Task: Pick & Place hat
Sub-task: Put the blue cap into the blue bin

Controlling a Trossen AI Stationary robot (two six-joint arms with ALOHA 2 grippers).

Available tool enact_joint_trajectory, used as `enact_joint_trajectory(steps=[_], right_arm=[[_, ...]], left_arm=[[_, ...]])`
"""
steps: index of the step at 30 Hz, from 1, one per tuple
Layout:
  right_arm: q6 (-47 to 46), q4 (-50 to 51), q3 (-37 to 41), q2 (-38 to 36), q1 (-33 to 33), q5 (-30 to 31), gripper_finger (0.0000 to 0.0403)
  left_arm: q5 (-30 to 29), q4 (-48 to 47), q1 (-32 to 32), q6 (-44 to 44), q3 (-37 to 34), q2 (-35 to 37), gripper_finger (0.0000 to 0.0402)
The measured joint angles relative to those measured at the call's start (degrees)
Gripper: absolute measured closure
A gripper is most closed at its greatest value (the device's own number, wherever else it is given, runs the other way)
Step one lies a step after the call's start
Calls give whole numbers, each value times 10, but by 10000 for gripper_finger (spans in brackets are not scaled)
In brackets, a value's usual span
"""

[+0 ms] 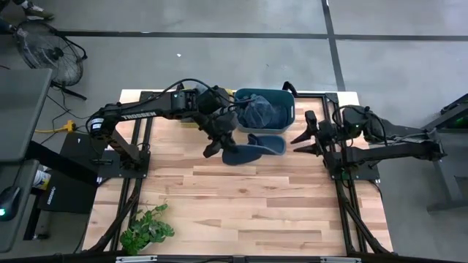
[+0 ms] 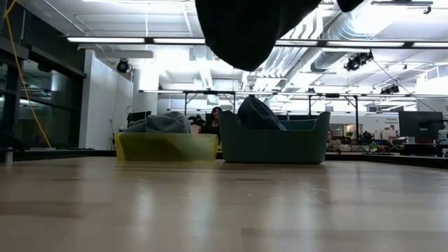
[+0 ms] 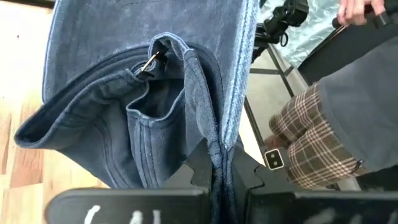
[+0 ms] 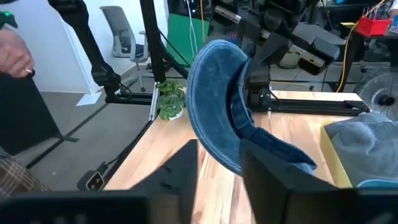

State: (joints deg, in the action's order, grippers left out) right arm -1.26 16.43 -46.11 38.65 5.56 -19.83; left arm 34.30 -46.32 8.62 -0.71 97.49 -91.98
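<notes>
A blue denim cap (image 1: 252,148) hangs above the table's middle, in front of the blue bin. It shows as a dark shape at the top of the low view (image 2: 245,28). My left gripper (image 1: 217,148) is shut on it, reaching in from the left. My right gripper (image 1: 300,142) is open and waits just right of the cap's brim (image 4: 217,106). In the right wrist view the brim shows past the gap between its fingers (image 4: 217,165), and I see no contact. My left gripper (image 3: 219,180) pinches a folded edge of the cap's crown (image 3: 217,146) between its two fingers, several layers together, near the strap with the brass buckle (image 3: 149,62). The fingers come slanting down from the table's left. The cap is lifted clear of the table, its brim pointing toward the right arm.
A blue bin (image 1: 289,102) at the far edge holds dark blue cloth (image 1: 257,113). A yellow bin (image 2: 166,147) with grey cloth stands to its left. A potted plant (image 1: 146,230) sits at the near left corner. A person in plaid trousers (image 3: 305,143) stands at the near side of the table.
</notes>
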Motion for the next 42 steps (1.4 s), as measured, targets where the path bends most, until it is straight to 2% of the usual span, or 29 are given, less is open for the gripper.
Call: enact_joint_trajectory(steps=[7,12,16,22,28,33,36,39,42], right_arm=[[53,0,0,9,0,0,192],[115,-4,0,11,0,71,155],[129,-9,0,11,0,113,149],[103,1,0,10,0,96,148],[95,52,0,6,0,112,148],[91,90,0,5,0,137,148],[92,110,0,5,0,177,148],[92,106,0,5,0,206,148],[95,72,1,5,0,209,148]], left_arm=[[24,64,0,-42,0,0,394],[39,78,0,-62,0,0,394],[54,80,0,-80,0,0,394],[89,133,3,-102,0,0,394],[105,192,29,-147,0,0,394],[144,331,54,-225,0,0,394],[148,430,66,-275,0,0,394],[127,513,73,-313,0,0,394],[88,567,73,-330,0,0,394]])
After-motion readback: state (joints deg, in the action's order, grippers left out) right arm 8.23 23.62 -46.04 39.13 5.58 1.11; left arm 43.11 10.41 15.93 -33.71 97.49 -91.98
